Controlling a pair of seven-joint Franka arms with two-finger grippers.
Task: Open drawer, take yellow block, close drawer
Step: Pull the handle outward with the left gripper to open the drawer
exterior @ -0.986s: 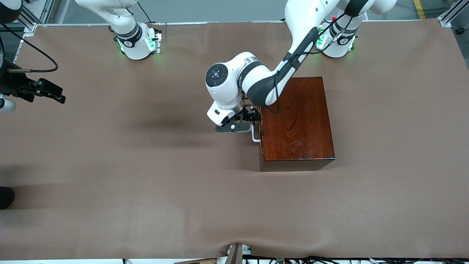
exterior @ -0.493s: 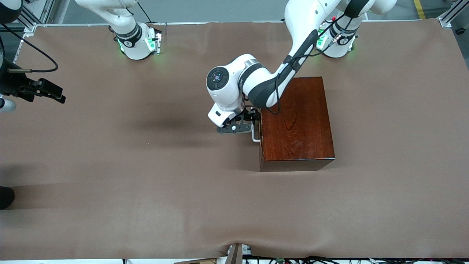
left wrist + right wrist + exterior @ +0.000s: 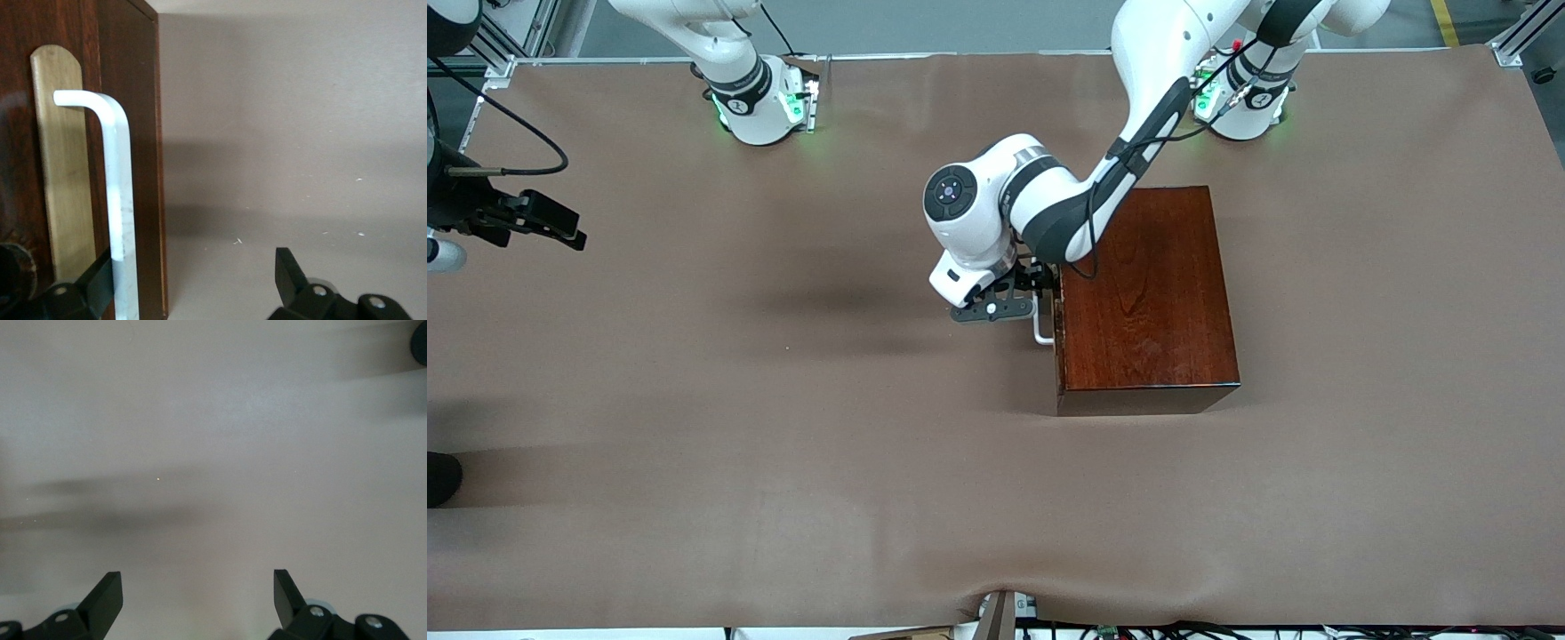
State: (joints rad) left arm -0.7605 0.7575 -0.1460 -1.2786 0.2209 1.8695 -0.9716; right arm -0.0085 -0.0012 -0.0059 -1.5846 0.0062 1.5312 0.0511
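Note:
The drawer [image 3: 1057, 351] of the dark reddish-brown box [image 3: 1147, 293] faces the right arm's end of the table, and only a thin edge of its front shows. Its white handle [image 3: 1042, 331] sticks out there. My left gripper [image 3: 1024, 300] is at the handle, open. In the left wrist view the handle [image 3: 121, 187] runs down the drawer front [image 3: 137, 133] right beside one finger [image 3: 99, 283], inside the left gripper's [image 3: 193, 270] wide gap. My right gripper [image 3: 560, 231] waits open at the right arm's end of the table, over bare cloth [image 3: 197, 587]. The yellow block is hidden.
Brown cloth [image 3: 783, 427] covers the whole table. The arm bases [image 3: 760, 107] stand along the edge farthest from the front camera. Cables lie at the table's nearest edge [image 3: 1005, 613].
The left gripper and the handle have shifted slightly toward the right arm's end of the table. The right arm has not moved.

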